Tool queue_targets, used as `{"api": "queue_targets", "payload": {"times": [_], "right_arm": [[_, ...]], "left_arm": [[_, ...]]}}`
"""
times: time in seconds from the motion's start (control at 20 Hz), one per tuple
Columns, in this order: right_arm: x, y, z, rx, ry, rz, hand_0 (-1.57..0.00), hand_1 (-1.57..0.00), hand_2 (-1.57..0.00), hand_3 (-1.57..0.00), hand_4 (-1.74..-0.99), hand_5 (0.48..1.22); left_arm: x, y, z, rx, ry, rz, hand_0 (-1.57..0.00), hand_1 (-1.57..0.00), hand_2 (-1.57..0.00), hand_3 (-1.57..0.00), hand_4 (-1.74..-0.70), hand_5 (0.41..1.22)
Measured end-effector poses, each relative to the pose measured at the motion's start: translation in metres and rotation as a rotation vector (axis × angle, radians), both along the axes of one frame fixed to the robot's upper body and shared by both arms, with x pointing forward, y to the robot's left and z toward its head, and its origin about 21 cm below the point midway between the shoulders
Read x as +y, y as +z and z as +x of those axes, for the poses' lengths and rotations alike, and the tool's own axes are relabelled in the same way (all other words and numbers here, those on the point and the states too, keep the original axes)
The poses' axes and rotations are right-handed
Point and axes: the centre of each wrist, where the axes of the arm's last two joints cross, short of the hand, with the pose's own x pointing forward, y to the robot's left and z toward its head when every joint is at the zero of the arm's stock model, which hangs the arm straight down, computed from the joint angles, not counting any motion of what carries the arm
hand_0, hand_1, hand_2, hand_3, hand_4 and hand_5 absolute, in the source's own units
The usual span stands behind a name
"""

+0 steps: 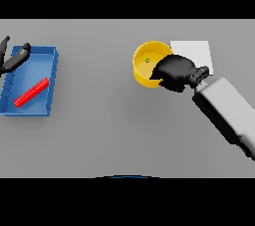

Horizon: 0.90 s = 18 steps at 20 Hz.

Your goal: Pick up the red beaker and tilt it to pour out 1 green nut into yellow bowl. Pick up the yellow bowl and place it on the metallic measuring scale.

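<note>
My right robot hand (175,72) curls round the near-right rim of the yellow bowl (145,65), gripping it toward the counter's (119,130) far right. One green nut (147,60) sits inside. The metallic measuring scale (195,52) lies just behind my hand. At the far left edge, my left robot hand (14,58) hangs with relaxed fingers over the blue tray (52,78), the red beaker (31,92) lying in it.

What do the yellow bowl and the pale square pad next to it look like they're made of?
The yellow bowl looks like smooth plastic: uniform bright colour, soft shading, no glints. The square scale beside it looks like matte pale grey metal, flat and even, though painted plastic would look the same. The right hand grips the bowl's rim.
</note>
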Motion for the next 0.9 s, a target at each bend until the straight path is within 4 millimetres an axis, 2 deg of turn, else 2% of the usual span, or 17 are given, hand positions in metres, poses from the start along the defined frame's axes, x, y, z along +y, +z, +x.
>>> {"api": "queue_targets", "payload": {"times": [0.1,0.5,0.7,0.9], "right_arm": [[-0.012,0.009,0.006,-0.026,-0.021,0.001,-1.57,-1.57,-1.52,-1.15,-1.741,1.22],[-0.049,0.006,0.037,-0.086,-0.171,0.023,-1.57,-1.57,-1.54,-1.14,-1.741,1.221],[-0.079,-0.007,0.048,-0.094,-0.247,0.016,-1.57,-1.57,-1.54,-1.15,-1.741,1.221],[-0.087,-0.019,0.059,-0.09,-0.314,0.026,-1.57,-1.57,-1.47,-1.24,-1.741,1.221]], "left_arm": [[-0.001,0.002,-0.002,0.0,-0.005,0.001,0.0,0.0,0.0,0.0,-0.73,0.704],[-0.003,0.003,-0.003,0.014,0.019,-0.005,0.0,0.0,0.0,0.0,-0.74,0.73],[0.001,0.005,-0.003,0.018,0.025,0.002,0.0,0.0,0.0,0.0,-0.73,0.734],[0.001,0.005,-0.004,0.029,0.024,0.013,0.0,0.0,0.0,0.0,-0.72,0.717]]}}
